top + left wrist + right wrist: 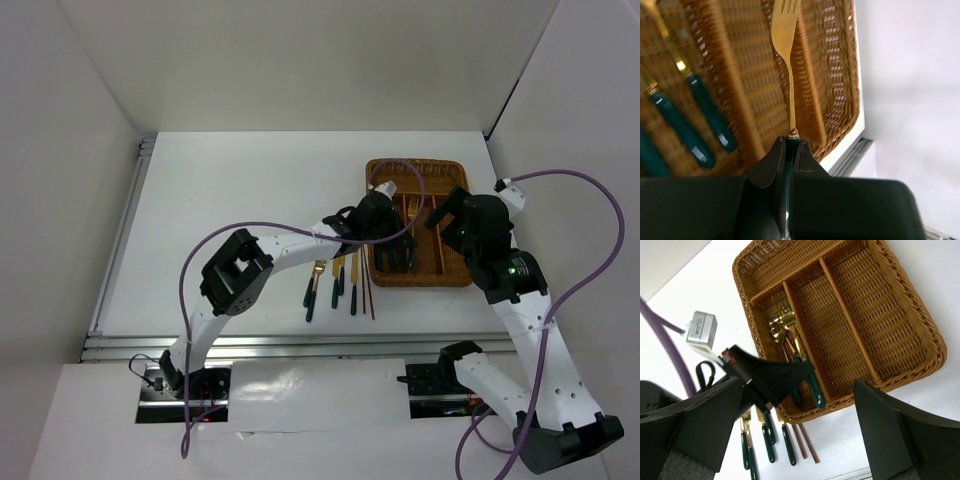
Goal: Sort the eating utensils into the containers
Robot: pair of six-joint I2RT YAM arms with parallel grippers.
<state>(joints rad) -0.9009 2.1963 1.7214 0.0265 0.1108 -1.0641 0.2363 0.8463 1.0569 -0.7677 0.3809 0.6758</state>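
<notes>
The left fingers (789,146) are fully closed on the dark handle of a fork (790,95). The fork extends straight ahead of the fingertips, gold tines farthest out, over the tray (832,85). In the left wrist view a tray divider runs just to the right of the fork. We cannot tell which compartment lies under the fork, nor whether the tines touch the wicker. To the left of these fingers, past a divider (735,85), the tray utensils (710,117) lie with their green handles toward the fingers.

The right fingers (797,387) are spread wide and hold nothing. The tray lies ahead of and below them. The left fingers sit between them and the tray's near left corner.

Outside the tray, on the desk (230,200) behind the left fingers, several desk utensils (338,282) lie side by side. The chopsticks (369,292) lie just beside them, closest to the tray.
</notes>
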